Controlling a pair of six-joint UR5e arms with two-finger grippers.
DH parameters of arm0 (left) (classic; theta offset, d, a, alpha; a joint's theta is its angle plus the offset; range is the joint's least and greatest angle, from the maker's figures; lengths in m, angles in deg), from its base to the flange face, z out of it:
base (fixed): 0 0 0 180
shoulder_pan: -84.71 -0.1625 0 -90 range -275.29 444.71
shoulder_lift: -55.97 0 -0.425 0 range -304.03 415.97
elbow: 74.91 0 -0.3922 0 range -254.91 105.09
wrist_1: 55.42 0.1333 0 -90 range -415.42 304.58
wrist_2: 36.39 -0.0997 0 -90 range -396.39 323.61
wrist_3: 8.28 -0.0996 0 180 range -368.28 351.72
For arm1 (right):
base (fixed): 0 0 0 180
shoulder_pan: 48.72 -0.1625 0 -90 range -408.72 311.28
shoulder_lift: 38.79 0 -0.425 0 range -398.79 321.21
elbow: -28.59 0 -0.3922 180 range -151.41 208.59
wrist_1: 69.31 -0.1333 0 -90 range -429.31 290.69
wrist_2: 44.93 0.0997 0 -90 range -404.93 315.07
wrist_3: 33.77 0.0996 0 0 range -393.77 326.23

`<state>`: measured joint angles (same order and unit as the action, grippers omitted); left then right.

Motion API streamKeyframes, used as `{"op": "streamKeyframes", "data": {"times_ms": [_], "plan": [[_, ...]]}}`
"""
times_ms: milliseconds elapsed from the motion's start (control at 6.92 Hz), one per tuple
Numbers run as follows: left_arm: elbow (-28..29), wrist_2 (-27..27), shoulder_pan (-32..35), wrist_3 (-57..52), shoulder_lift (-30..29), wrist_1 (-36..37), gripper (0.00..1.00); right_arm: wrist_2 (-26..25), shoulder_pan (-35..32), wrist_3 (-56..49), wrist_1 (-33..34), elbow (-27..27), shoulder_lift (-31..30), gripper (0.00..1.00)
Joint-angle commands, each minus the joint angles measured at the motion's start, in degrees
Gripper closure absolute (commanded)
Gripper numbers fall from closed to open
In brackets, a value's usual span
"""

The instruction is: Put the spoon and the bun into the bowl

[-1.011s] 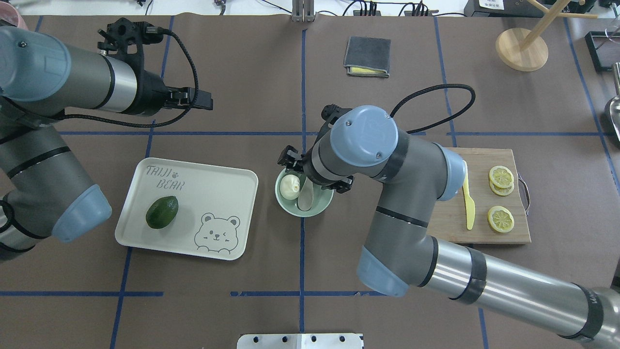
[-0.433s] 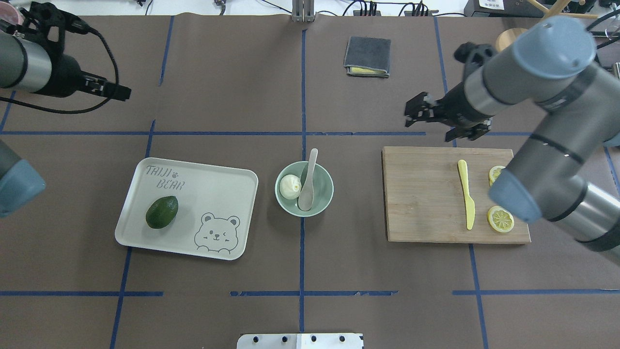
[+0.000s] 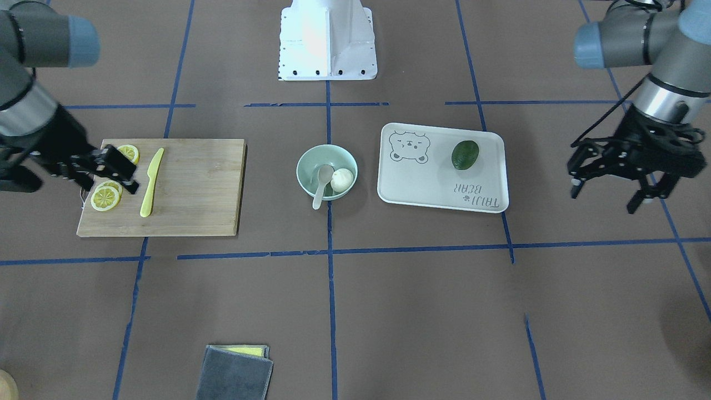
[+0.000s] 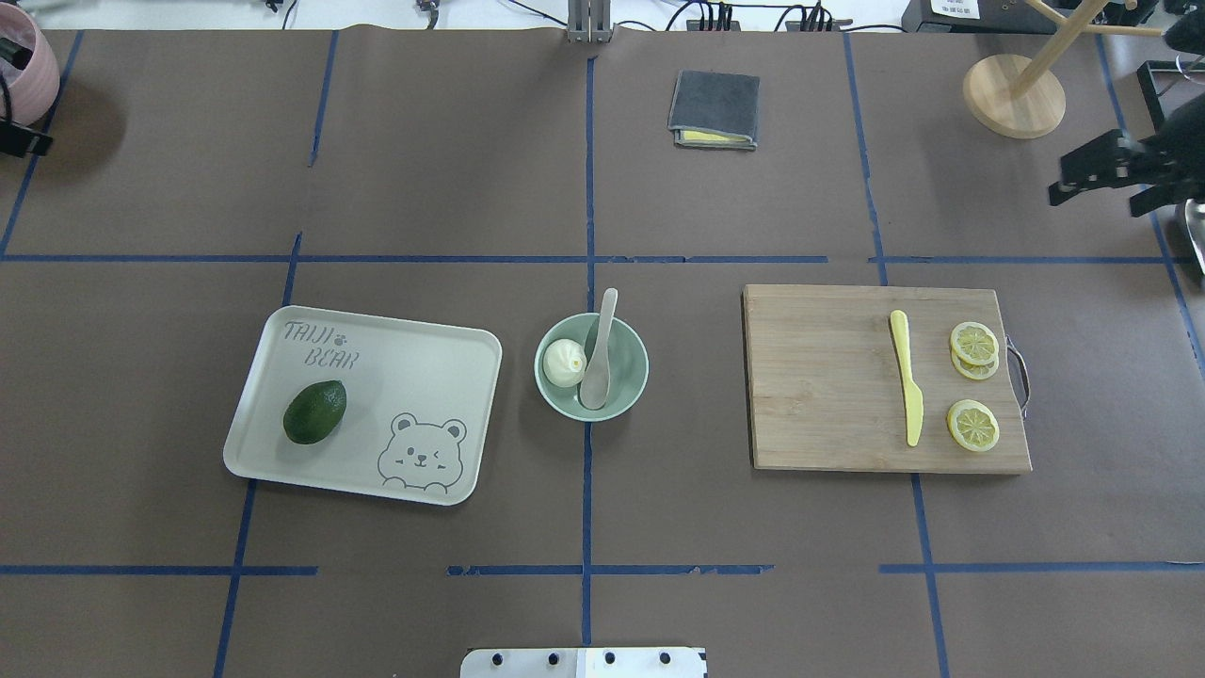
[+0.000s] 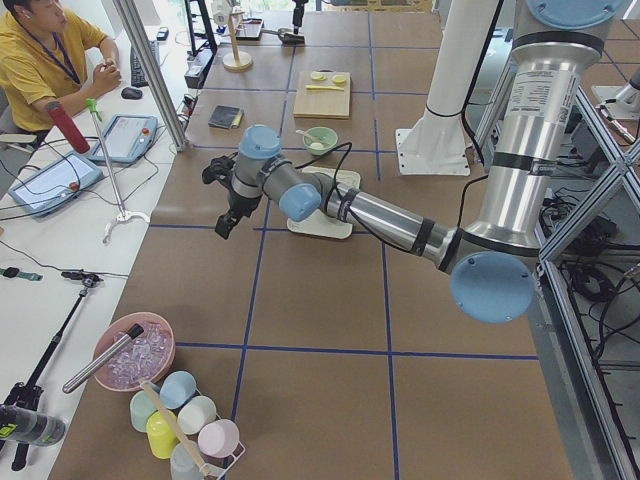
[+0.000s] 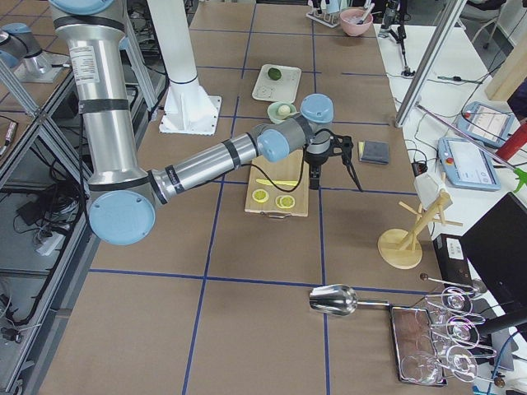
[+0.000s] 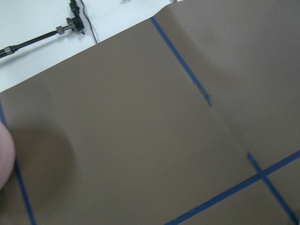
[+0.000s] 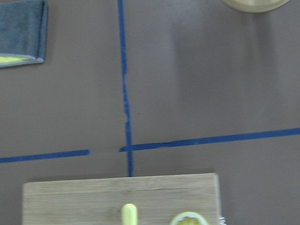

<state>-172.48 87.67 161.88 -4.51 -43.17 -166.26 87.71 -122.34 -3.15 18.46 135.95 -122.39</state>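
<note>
Surface: brown-covered table (image 3: 389,311) gridded with blue tape.
Front view, bowl: the bowl (image 3: 325,151) stands mid-table between a board (image 3: 194,183) and a tray (image 3: 433,183), apart from both.
Front view, contents: the bun (image 3: 342,179) sits inside the bowl. The spoon (image 3: 321,180) has its scoop inside, beside the bun, and its handle sticks out over the rim.
Front view, left gripper: the left gripper (image 3: 605,191) hangs past the tray, fingers spread, holding nothing.
Front view, right gripper: the right gripper (image 3: 119,172) shows in front of the lemon slices (image 3: 105,197) at the board's end; its finger gap is unclear from here.
Front view, rest: an avocado (image 3: 465,154) lies on the tray, a knife (image 3: 151,180) on the board, and a cloth (image 3: 236,372) at the bottom edge.
Overhead: the bun lies against the bowl's left wall and the spoon handle crosses the far rim. The right gripper is at the right edge with its fingers apart and empty.
Left side view: the near arm's gripper is above bare table, well apart from the bowl.
Right side view: the near arm's gripper hangs between board and cloth.
Left wrist view: table and tape, a pink container at the left edge and a stand with a cable at the top.
Right wrist view: the board edge, the end of the knife's handle, a slice and a corner of the cloth.
</note>
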Motion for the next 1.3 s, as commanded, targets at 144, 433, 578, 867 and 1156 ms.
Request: {"op": "streamKeyframes", "data": {"times_ms": [144, 433, 578, 867, 1156], "plan": [[5.56, 13.73, 12.56, -14.93, 2.70, 11.66, 0.01, 1.03, -11.87, -32.09, 16.88, -3.63, -1.03, 0.00], [-1.54, 15.32, 12.48, -5.42, 6.93, 14.94, 0.00, 7.71, -11.98, -32.72, 16.12, -3.91, -4.70, 0.00], [-1.65, 14.98, 12.48, -5.01, 8.16, 14.68, 0.00, 7.63, -11.98, -32.55, 15.50, -4.26, -5.07, 0.00], [-2.09, 15.33, 12.56, -5.53, 13.08, 7.95, 0.00, 7.63, -10.15, -32.46, 15.41, -5.48, -5.51, 0.00], [-1.39, 14.63, 12.13, -5.71, 14.59, 8.18, 0.00, 7.63, -9.44, -32.46, 15.32, -6.10, -5.51, 0.00]]}}
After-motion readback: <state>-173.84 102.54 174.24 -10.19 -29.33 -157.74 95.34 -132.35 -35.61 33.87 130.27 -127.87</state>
